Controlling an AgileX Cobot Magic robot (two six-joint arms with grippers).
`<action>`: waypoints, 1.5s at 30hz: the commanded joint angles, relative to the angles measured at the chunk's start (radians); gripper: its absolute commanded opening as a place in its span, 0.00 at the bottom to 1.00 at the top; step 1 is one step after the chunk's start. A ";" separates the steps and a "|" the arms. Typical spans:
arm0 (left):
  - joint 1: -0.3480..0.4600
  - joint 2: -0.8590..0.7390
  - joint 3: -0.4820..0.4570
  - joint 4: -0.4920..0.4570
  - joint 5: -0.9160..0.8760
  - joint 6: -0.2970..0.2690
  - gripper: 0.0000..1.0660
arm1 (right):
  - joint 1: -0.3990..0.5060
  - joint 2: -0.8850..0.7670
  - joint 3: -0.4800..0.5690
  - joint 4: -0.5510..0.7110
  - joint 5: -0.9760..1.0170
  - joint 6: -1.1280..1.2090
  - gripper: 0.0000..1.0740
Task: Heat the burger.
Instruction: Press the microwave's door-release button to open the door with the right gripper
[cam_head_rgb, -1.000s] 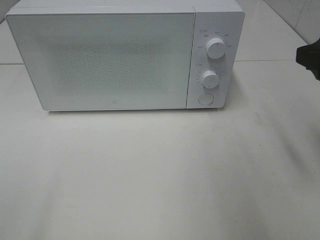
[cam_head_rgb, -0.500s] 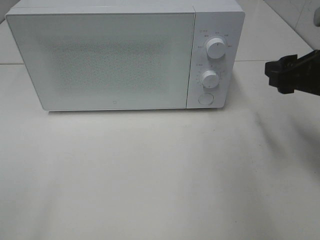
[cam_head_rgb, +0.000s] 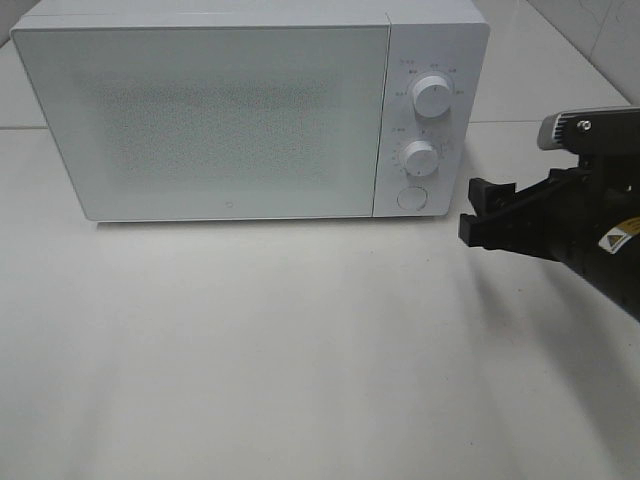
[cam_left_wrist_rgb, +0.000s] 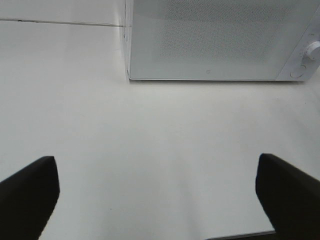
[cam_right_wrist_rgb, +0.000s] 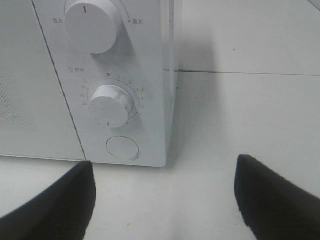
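Note:
The burger is out of view in every frame. A white microwave (cam_head_rgb: 220, 120) stands at the back of the table with its door shut, and its speckled panel hides the inside. My right gripper (cam_head_rgb: 473, 212) hovers open just right of the control panel, fingers pointing at it, with nothing between them. The right wrist view shows its dark fingers (cam_right_wrist_rgb: 55, 200) spread wide in front of the round button (cam_right_wrist_rgb: 122, 148) and the lower knob (cam_right_wrist_rgb: 111, 105). My left gripper (cam_left_wrist_rgb: 157, 200) is open and empty, low over the table in front of the microwave (cam_left_wrist_rgb: 210, 40).
The control panel carries an upper knob (cam_head_rgb: 432, 96), a lower knob (cam_head_rgb: 420, 158) and a round button (cam_head_rgb: 410, 198). White tabletop (cam_head_rgb: 300, 350) stretches in front of the microwave. A tiled wall (cam_head_rgb: 600, 30) shows at the back right.
My right arm has come in from the right edge, moving left and lower until its open fingers are beside the control panel. The microwave has not moved.

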 joint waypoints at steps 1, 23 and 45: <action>0.003 -0.018 0.001 -0.008 -0.009 -0.007 0.94 | 0.097 0.052 -0.002 0.113 -0.103 -0.024 0.70; 0.003 -0.018 0.001 -0.008 -0.009 -0.007 0.94 | 0.295 0.156 -0.078 0.296 -0.150 0.230 0.61; 0.003 -0.018 0.001 -0.008 -0.009 -0.007 0.94 | 0.295 0.156 -0.078 0.296 -0.150 1.291 0.18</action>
